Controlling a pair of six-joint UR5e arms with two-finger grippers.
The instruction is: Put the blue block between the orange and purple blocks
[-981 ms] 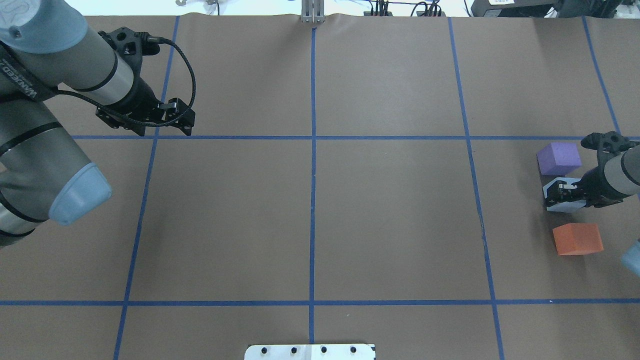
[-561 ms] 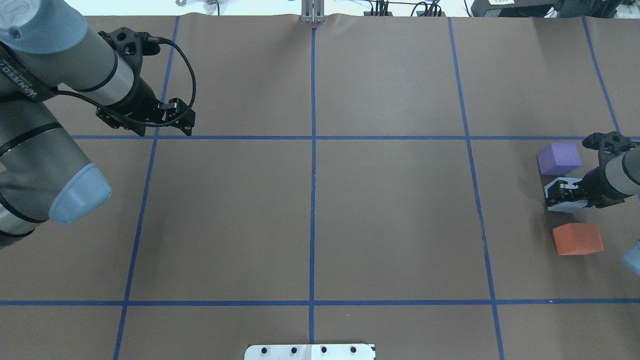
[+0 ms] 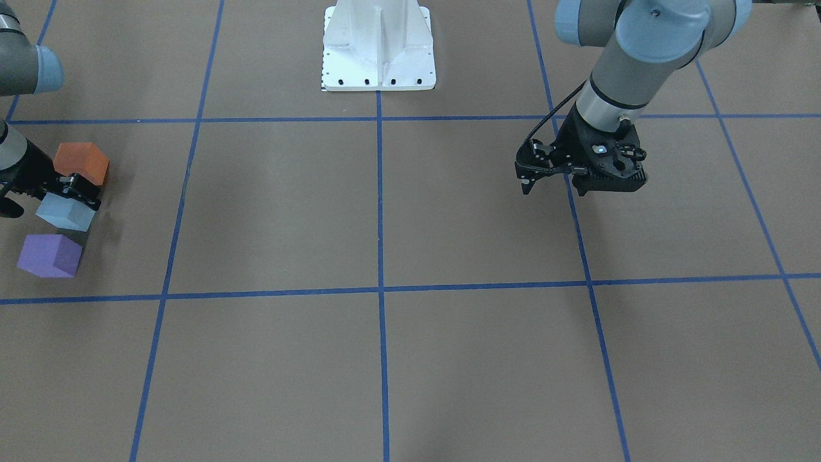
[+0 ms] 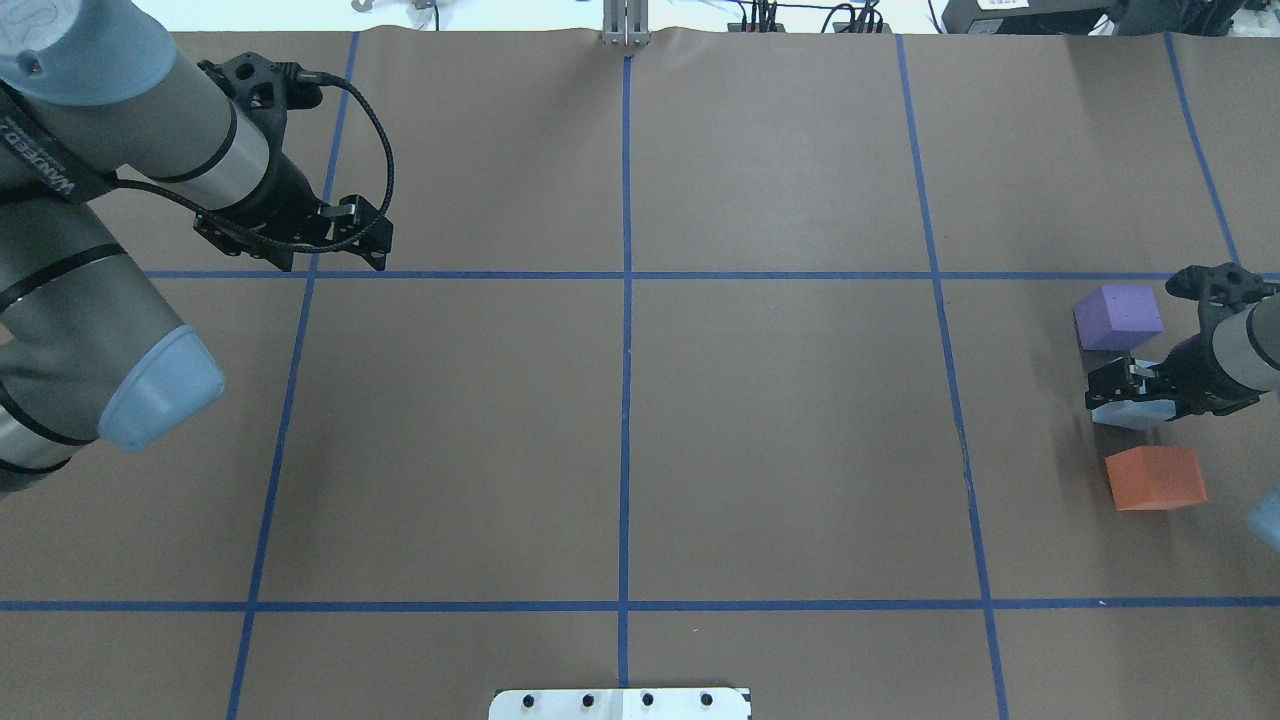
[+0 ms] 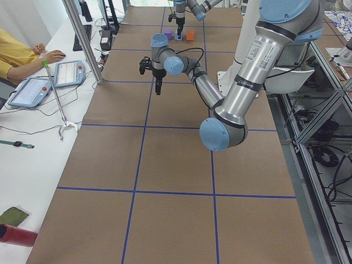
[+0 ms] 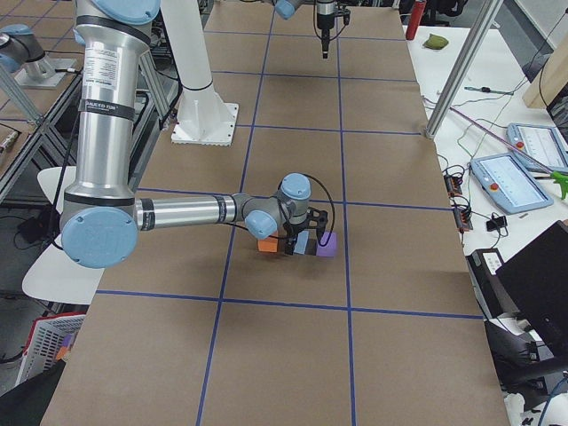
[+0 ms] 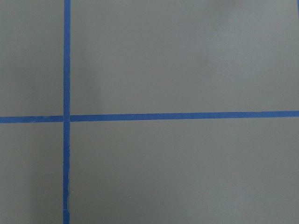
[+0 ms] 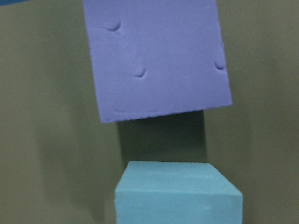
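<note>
- Overhead exterior view: right gripper (image 4: 1128,386) is low over the blue block (image 4: 1130,414), with its black fingers (image 3: 80,192) lying across the block's top
- Those fingers are wide open and stand clear of the block's sides, so the block is not gripped
- Blue block lies in the gap between the purple block (image 4: 1118,315) and the orange block (image 4: 1155,478), roughly in line with both
- A narrow strip of surface shows on each side of it, so it touches neither neighbour
- The blue block rests on the paper
- Right wrist-mounted view: the blue block's top is at the lower edge, with the purple block beyond it and a shadowed strip between them
- The three blocks sit on the robot's right, on brown paper (image 4: 780,430) marked with blue tape lines (image 4: 625,400)
- Left gripper (image 4: 372,245) hangs above bare paper beside a tape crossing, well apart from the blocks
- It is wide open, and no object shows in it
- White base plate (image 3: 378,45) stands at the robot's side of the table
</note>
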